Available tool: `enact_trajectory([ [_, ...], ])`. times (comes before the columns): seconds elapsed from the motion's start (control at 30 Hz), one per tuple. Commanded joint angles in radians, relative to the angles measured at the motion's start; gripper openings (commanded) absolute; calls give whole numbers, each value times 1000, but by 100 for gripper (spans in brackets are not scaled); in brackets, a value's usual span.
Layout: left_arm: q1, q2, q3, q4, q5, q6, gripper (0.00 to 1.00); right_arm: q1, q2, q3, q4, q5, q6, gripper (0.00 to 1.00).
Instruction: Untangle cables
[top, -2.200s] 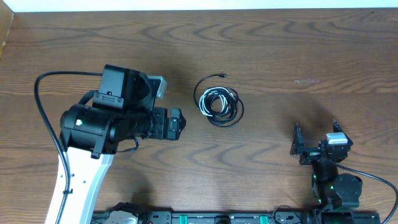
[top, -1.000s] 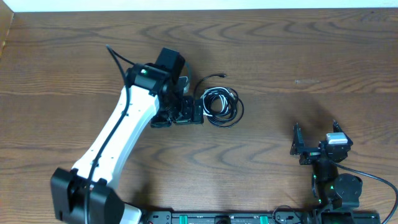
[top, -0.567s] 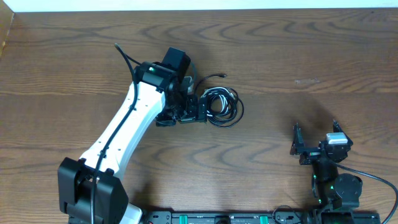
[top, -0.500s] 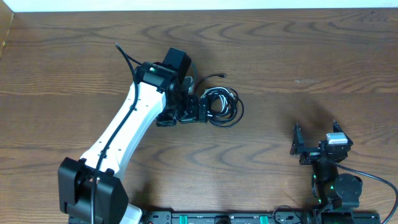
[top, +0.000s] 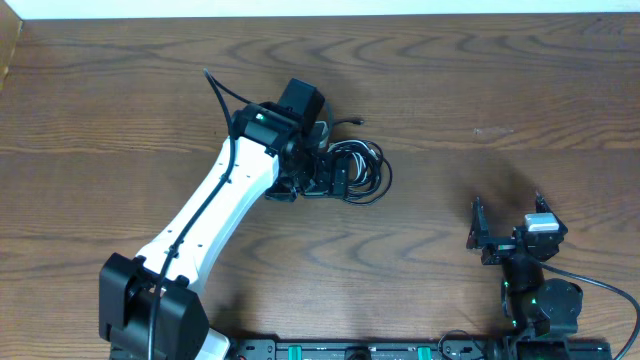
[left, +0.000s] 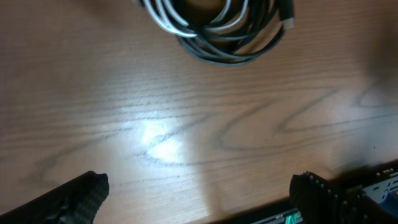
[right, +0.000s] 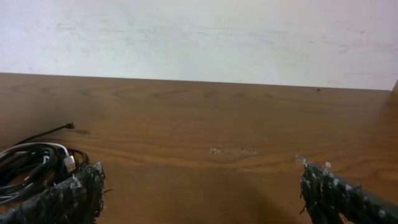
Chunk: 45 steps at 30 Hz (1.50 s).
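- The right gripper (top: 507, 203) sits parked well off to the right of the bundle of cables and closer to the robot base. Its jaws are spread wide and nothing is between them. It has not stirred over the last couple of seconds.
- The left gripper (left: 200, 193) is the thing that has changed. It was well to the left of the bundle, has swung across, and in the overhead view now overlaps the bundle's left edge. Its jaws stand wide and hold nothing, and the left wrist view shows only bare wood between the fingertips (left: 84, 194).
- The tangled bundle of thin black and white cables (top: 362, 172) lies coiled on the dark brown wooden table (top: 500, 80), just ahead of the left fingertips. Its shape matches the earlier views, so no cord has been pulled free.
- A pale white cord (left: 163, 22) loops inside the black ones on the bundle's left side.
- On the far side of the bundle, a single black plug end (top: 357, 122) trails loose.
- Judged from this, the approach is nearly over. The first grasp is still to come and the whole untangling remains.
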Motion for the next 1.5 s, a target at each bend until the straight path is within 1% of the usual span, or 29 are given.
enact_trajectory([
  [0.0, -9, 4, -1, 21, 8, 1, 98, 10, -6, -2, -3, -2, -11, 99],
  [0.9, -9, 4, -1, 21, 8, 1, 98, 10, -6, -2, -3, -2, -11, 99],
  [1.2, -9, 4, -1, 25, 8, -35, 98, 10, -6, -2, -3, -2, -11, 99],
  [1.33, -9, 4, -2, 33, 8, -78, 98, 10, -6, -2, -3, -2, -11, 99],
  [1.47, -12, 4, -18, 99, 7, -114, 98, 10, -6, -2, -3, -2, -11, 99],
])
